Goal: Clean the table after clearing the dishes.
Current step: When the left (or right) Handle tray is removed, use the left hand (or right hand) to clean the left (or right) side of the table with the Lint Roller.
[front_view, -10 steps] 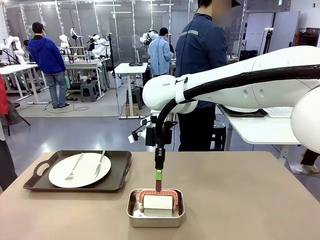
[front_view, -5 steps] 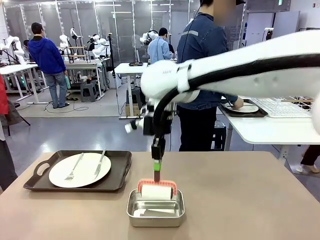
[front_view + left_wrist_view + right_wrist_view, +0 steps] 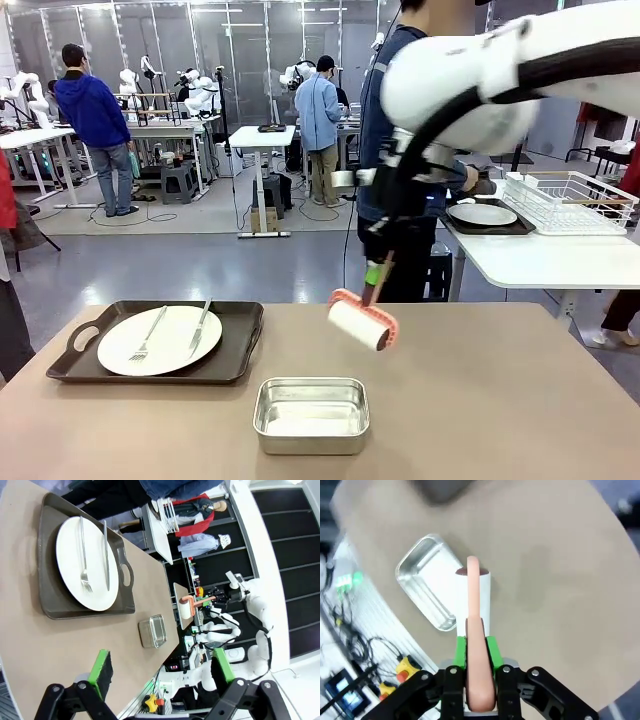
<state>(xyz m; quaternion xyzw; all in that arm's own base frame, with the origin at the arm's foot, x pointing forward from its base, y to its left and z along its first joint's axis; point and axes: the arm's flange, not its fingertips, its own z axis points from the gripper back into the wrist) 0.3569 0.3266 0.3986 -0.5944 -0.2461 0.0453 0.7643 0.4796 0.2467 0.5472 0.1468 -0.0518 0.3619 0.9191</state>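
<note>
Front: your right gripper [image 3: 377,277] carries the roller [image 3: 362,323] tilted above the table [image 3: 500,400]; a wide sweep could hit the plate [image 3: 175,350] on its tray [image 3: 245,330] at left. Left wrist: your left gripper [image 3: 161,672] gapes empty. Right wrist: pads [image 3: 492,652] clamp the thin handle [image 3: 476,675], which hard pressing may twist.

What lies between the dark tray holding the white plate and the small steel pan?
Nothing: the front view shows only bare beige tabletop between them.

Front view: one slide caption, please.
Right jaws hold a pink-framed white roller above the beige table, near a steel pan and a white plate on its dark tray.
</note>
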